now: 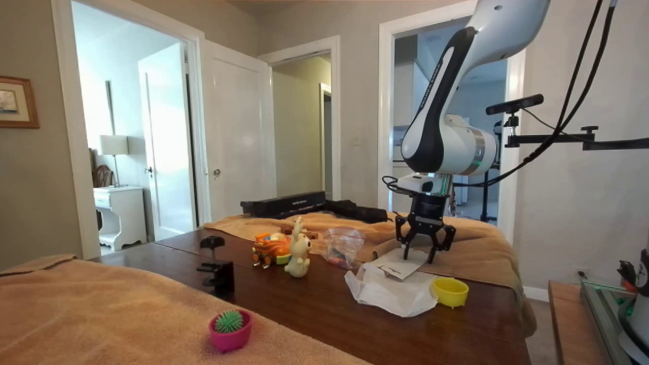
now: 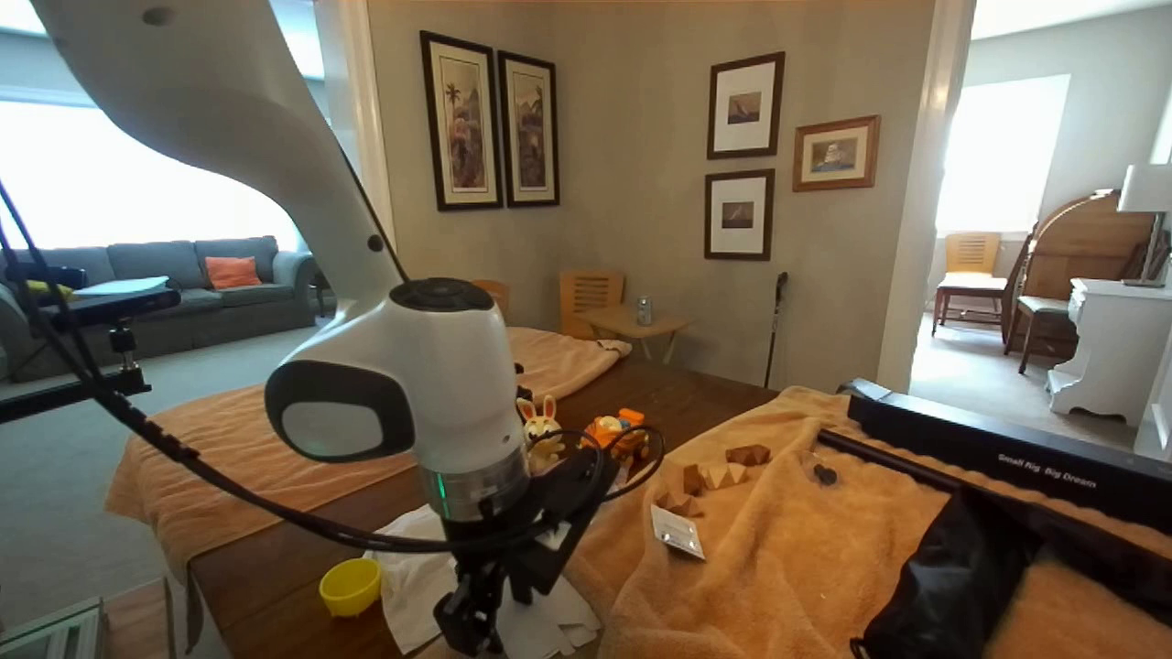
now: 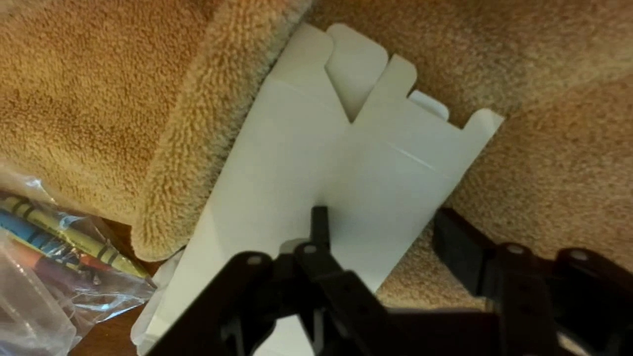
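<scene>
Two black fingers point(image 3: 457, 247) of my gripper point(image 1: 419, 255) stand well parted, released rather than clenched. From the wrist I see one of them over a flattened white box point(image 3: 277, 148) and the other just past its long edge, above a brown towel point(image 3: 559, 198), so that edge runs between them; whether either tip touches anything, I can't tell. The box lies right beneath my gripper, its flapped end on the towel and, as I see in an exterior view, its near end over a crumpled white sheet point(image 1: 388, 294) on the dark wooden table point(image 1: 324, 314).

In both exterior views a yellow cup point(image 1: 450, 292) stands just beside that sheet. On the opposite side of the box I have a clear plastic bag point(image 3: 29, 306) with crayons point(image 3: 64, 232) inside. Farther along the table I make out a pale rabbit figure point(image 1: 299, 253) with an orange toy car point(image 1: 274, 248) beside it, then a black clamp point(image 1: 223, 279). On a nearer orange towel point(image 1: 101, 319) sits a pink bowl point(image 1: 230, 340) holding a green spiky ball point(image 1: 229, 321). Behind the toys lies a long black box point(image 1: 284, 205).
</scene>
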`<state>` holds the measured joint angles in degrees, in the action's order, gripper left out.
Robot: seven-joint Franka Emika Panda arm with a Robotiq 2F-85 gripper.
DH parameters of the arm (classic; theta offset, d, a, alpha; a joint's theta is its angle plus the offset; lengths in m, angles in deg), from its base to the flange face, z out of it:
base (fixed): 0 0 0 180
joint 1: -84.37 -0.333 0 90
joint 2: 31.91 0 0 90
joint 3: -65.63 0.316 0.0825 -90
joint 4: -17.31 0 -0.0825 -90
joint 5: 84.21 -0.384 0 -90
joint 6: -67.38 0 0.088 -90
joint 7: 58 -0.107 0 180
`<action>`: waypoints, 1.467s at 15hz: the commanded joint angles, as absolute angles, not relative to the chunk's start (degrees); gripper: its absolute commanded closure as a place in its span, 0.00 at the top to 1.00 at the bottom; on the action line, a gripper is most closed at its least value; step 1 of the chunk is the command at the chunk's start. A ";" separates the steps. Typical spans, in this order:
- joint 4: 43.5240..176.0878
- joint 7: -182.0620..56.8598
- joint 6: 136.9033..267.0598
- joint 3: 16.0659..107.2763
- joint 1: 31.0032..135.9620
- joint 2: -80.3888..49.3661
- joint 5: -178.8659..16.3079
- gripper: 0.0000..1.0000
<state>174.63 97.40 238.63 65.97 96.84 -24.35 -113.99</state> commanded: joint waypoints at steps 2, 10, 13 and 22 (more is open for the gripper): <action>174.62 100.39 239.83 67.52 97.39 -24.39 -116.52 0.74; 174.54 99.99 245.13 69.03 95.17 -23.72 -119.48 1.00; 174.58 100.40 247.07 70.37 94.89 -23.01 -120.58 1.00; 174.61 100.40 249.36 73.44 95.60 -21.90 -121.49 1.00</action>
